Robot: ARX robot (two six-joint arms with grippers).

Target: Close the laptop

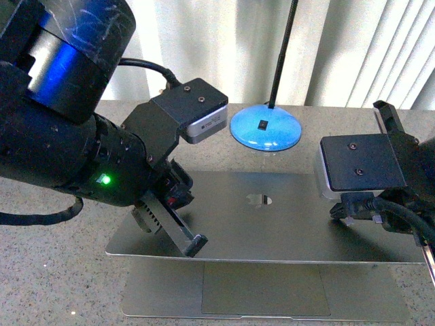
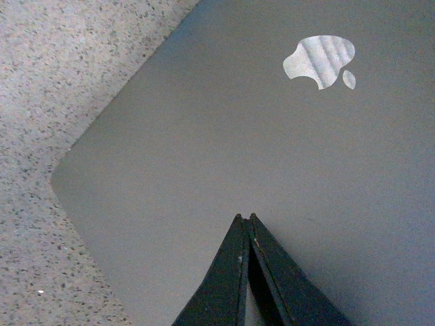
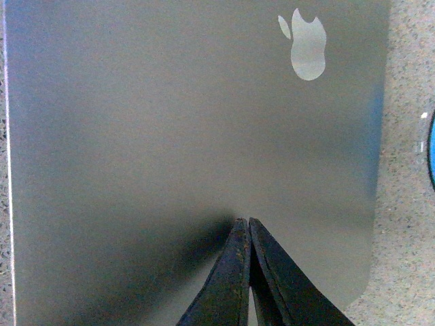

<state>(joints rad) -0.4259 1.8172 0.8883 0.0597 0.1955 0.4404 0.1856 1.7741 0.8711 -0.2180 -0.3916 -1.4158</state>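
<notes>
Laptop (image 1: 285,224) sits on a speckled stone table (image 1: 54,272), in the middle of the front view, its hinge side away from the robot. Its silver lid (image 1: 306,238) is lowered almost flat but not shut. A gap shows between the lid's near edge and the base, and the trackpad (image 1: 265,288) shows below that edge. The logo (image 1: 259,200) on the lid's outer face points up.

The left gripper (image 1: 196,246) rests on the lid's left part, near the near edge. In the left wrist view its 2 fingers (image 2: 224,285) meet at the tips with no gap and nothing is held between them. The tips lie on the bare lid, well apart from the logo and in from the rounded corner.

The right gripper (image 3: 243,221) is over the lid's right part. In the front view it is mostly hidden behind its own wrist block (image 1: 360,166). In the right wrist view its 2 fingers are likewise pressed together tip to tip, holding nothing, with the tips at the lid's surface and a dark shadow just beside them. Whether they press on the metal or only touch it, I cannot tell.

Beyond the laptop stands a lamp with a round blue foot (image 1: 265,129) and a thin black pole (image 1: 282,54). Pale blinds (image 1: 367,47) hang behind the table.
</notes>
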